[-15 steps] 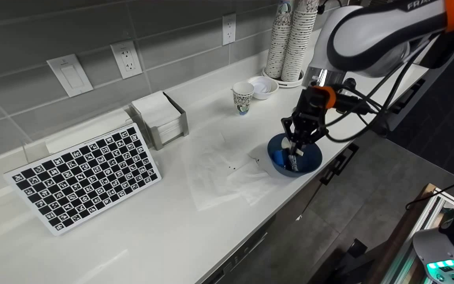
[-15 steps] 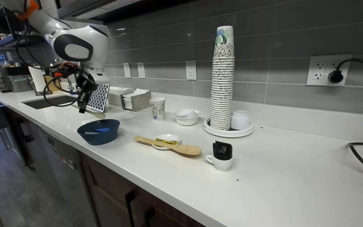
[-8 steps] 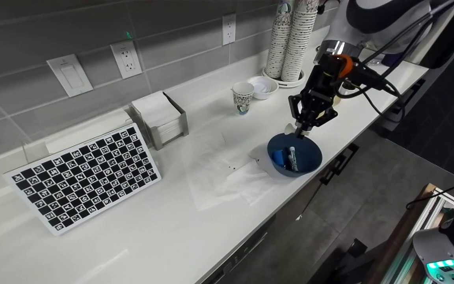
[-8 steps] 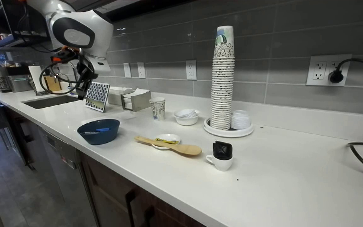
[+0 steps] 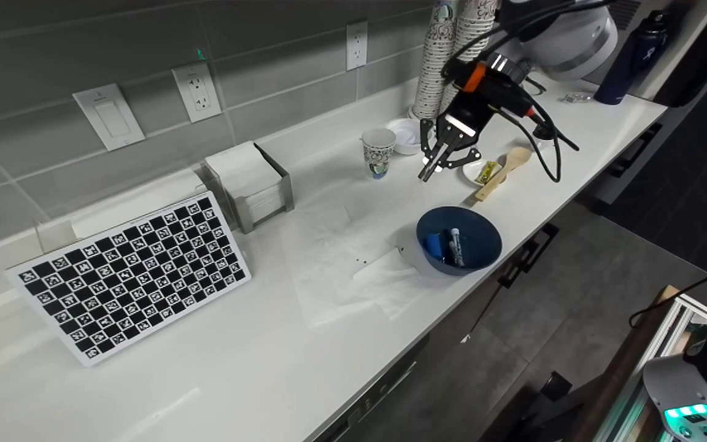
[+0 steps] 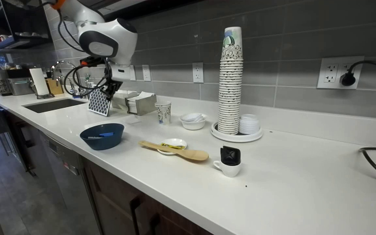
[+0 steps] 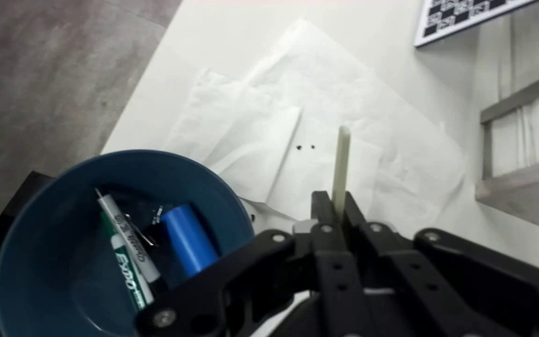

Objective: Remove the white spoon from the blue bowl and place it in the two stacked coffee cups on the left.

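Note:
In the wrist view my gripper [image 7: 337, 201] is shut on the white spoon [image 7: 342, 164], whose thin pale edge sticks out past the fingertips. In both exterior views the gripper [image 5: 430, 172] [image 6: 109, 94] is above the counter; the spoon cannot be made out there. The blue bowl [image 5: 482, 242] [image 6: 108, 140] stands near the counter's front edge, holding markers and a blue thing; it also shows in the wrist view [image 7: 82, 299]. The two stacked coffee cups [image 5: 377, 156] [image 6: 164, 112], white with grey markings, stand upright nearer the wall, apart from the gripper.
A white bowl [image 5: 404, 134] [image 6: 193, 124] stands beside the cups, and tall cup columns [image 5: 433, 73] [image 6: 230, 94] behind it. A wooden spoon [image 5: 507, 172] lies across a small plate. A napkin holder [image 5: 286, 190] and checkered board [image 5: 132, 276] stand along the wall. Napkins [image 5: 353, 276] lie flat.
My gripper, holding the spoon, has risen from over the blue bowl and moved toward the wall and the stacked cups. It has turned as well. The bowl and cups have not moved.

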You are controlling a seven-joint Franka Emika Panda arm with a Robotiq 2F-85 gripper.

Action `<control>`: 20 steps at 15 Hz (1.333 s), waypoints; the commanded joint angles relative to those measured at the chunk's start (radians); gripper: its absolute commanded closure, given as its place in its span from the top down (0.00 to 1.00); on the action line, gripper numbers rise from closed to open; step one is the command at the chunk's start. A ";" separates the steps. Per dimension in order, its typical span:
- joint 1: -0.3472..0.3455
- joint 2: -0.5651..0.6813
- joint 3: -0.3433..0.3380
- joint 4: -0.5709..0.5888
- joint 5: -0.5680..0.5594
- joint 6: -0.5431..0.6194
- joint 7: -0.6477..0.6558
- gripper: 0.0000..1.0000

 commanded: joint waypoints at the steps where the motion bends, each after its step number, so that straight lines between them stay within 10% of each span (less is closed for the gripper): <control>1: -0.022 0.081 -0.026 0.134 0.089 0.032 0.087 0.01; 20: 0.000 0.345 -0.025 0.405 0.300 0.288 0.255 0.01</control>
